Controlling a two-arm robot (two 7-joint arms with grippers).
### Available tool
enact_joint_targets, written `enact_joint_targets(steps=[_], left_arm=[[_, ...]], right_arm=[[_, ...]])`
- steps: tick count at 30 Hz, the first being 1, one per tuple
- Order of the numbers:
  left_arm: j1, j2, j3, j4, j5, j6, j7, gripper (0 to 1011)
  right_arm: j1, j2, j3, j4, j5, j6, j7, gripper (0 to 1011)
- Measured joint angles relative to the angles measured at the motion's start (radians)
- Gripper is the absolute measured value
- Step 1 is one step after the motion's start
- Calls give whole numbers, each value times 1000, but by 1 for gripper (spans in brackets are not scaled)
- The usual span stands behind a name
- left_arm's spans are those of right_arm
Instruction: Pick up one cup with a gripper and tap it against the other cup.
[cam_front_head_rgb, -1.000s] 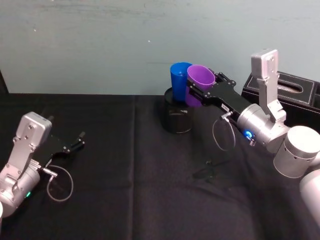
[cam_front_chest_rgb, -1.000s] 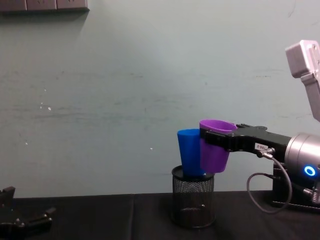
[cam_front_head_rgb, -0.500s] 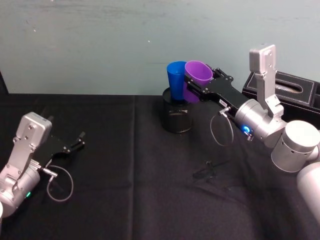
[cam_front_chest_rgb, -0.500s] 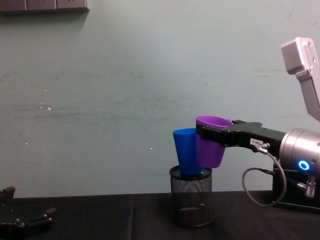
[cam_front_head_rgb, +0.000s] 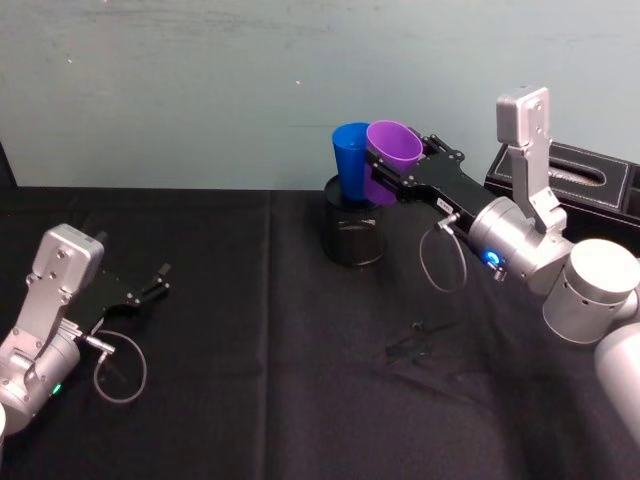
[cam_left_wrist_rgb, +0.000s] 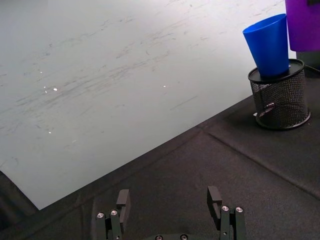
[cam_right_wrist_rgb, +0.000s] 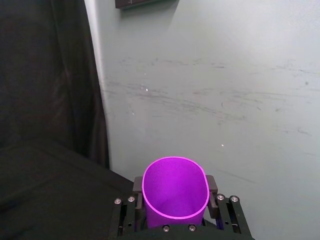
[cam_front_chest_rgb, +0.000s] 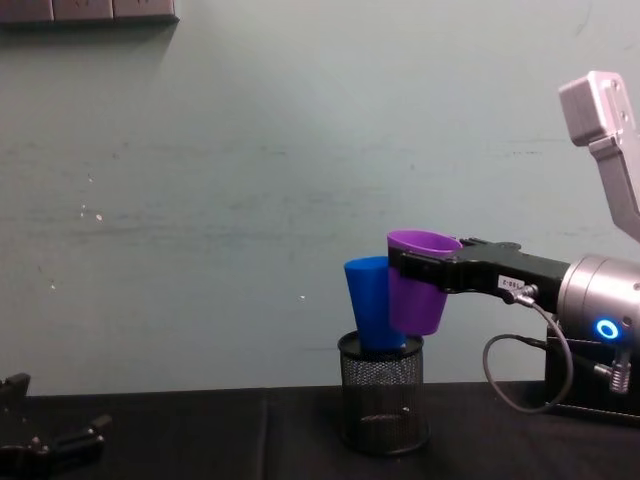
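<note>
The purple cup (cam_front_head_rgb: 388, 160) (cam_front_chest_rgb: 420, 285) (cam_right_wrist_rgb: 175, 192) is held in the air, mouth up, with my right gripper (cam_front_head_rgb: 398, 172) (cam_front_chest_rgb: 408, 268) shut around its upper wall. Its side presses against the blue cup (cam_front_head_rgb: 350, 160) (cam_front_chest_rgb: 370, 305) (cam_left_wrist_rgb: 270, 45), which stands tilted left on top of a black mesh holder (cam_front_head_rgb: 352, 235) (cam_front_chest_rgb: 380, 395) (cam_left_wrist_rgb: 280, 100). My left gripper (cam_front_head_rgb: 160, 278) (cam_left_wrist_rgb: 170, 207) rests open low at the table's left, far from both cups.
A black cloth (cam_front_head_rgb: 280, 380) covers the table. A black box (cam_front_head_rgb: 590, 185) sits at the back right behind my right arm. A pale wall (cam_front_head_rgb: 200, 80) stands close behind the holder. A loose cable loop (cam_front_head_rgb: 440, 265) hangs under the right wrist.
My right gripper carried the purple cup a little left and up, pushing the blue cup and tilting it further left on top of the holder. The left arm stayed still.
</note>
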Motion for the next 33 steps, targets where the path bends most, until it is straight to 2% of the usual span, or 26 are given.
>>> enact_joint_targets(steps=[7,16,23,29,33], left_arm=[[0,0,0,0,0,0,0,1011],[0,0,0,0,0,0,0,1012],[0,0,0,0,0,0,0,1011],[0,0,0,0,0,0,0,1011],[0,0,0,0,0,0,0,1011]], right_arm=[[-23,15,0,-44,0,15,-6,721],[-78,54,-3,-154,-14,64,-37,721],[-131,84,2,-233,-16,93,-56,721],[-191,113,20,-315,-9,116,-75,721],[-214,124,26,-342,-4,117,-77,721]])
